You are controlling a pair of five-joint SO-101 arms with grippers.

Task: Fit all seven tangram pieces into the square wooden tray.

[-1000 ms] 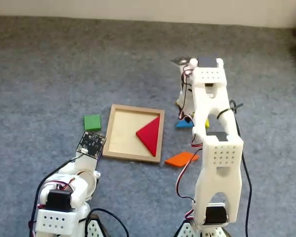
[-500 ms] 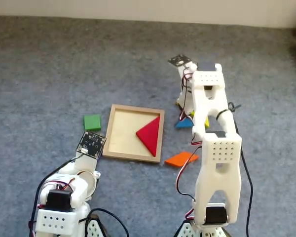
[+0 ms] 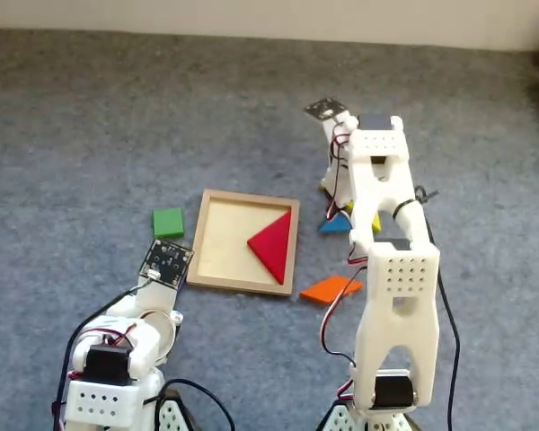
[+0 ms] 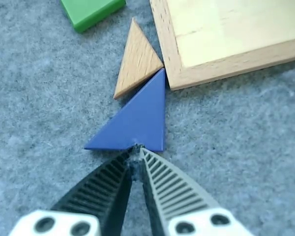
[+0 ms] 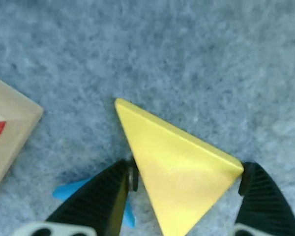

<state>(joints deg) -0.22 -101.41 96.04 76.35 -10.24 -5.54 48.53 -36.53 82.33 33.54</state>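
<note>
Reading left to right across the grey tabletop (image 3: 90,135). The left arm (image 3: 126,350) sits low at the near edge, and its wrist board covers what lies under it in the high view. The left wrist view shows what is covered: the left tool (image 4: 136,150) is pinched narrow, tips together and gripping nothing, touching the near edge of a dark blue triangle (image 4: 137,123). A bare wooden triangle (image 4: 137,61) lies tip to tip with the blue one, beside the tray's corner.

The green square (image 3: 168,222) lies just left of the square wooden tray (image 3: 200,235). The tray holds a red triangle (image 3: 274,244) against its right rim; the rest of its floor is bare. An orange piece (image 3: 329,288) lies off the tray's near right corner.

The right arm (image 3: 391,269) stretches over a light blue piece (image 3: 335,224) and partly hides it. In the right wrist view, the right tool (image 5: 187,184) is spread wide on a yellow triangle (image 5: 177,167), one finger touching each side. Whether the triangle is off the tabletop cannot be told.
</note>
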